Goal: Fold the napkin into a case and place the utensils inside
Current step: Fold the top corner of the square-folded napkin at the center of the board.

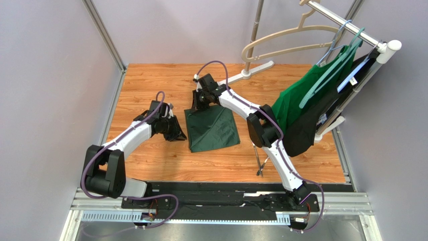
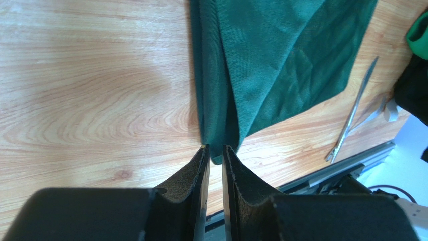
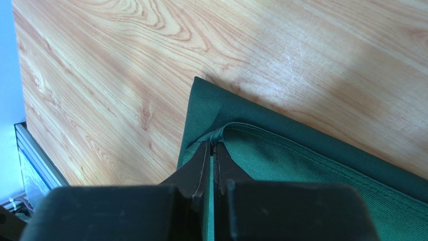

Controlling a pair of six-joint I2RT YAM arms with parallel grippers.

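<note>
The dark green napkin (image 1: 213, 131) lies folded on the wooden table (image 1: 145, 85). My right gripper (image 1: 200, 105) is shut on the hem of the napkin's top layer at its far left corner (image 3: 301, 165), with the cloth pinched between the tips (image 3: 212, 144). My left gripper (image 1: 182, 136) is at the napkin's left edge, jaws almost together with a thin gap and nothing between them (image 2: 214, 148); the near left corner of the napkin (image 2: 281, 60) lies flat just past the tips. The two silver utensils (image 1: 260, 163) lie by the right arm, right of the napkin (image 2: 351, 114).
A brighter green garment (image 1: 301, 95) on a teal hanger and a black garment (image 1: 306, 133) hang from a rack at the right. A beige hanger (image 1: 291, 42) and the rack's white foot (image 1: 253, 70) stand at the back. A metal rail (image 1: 226, 188) runs along the near edge.
</note>
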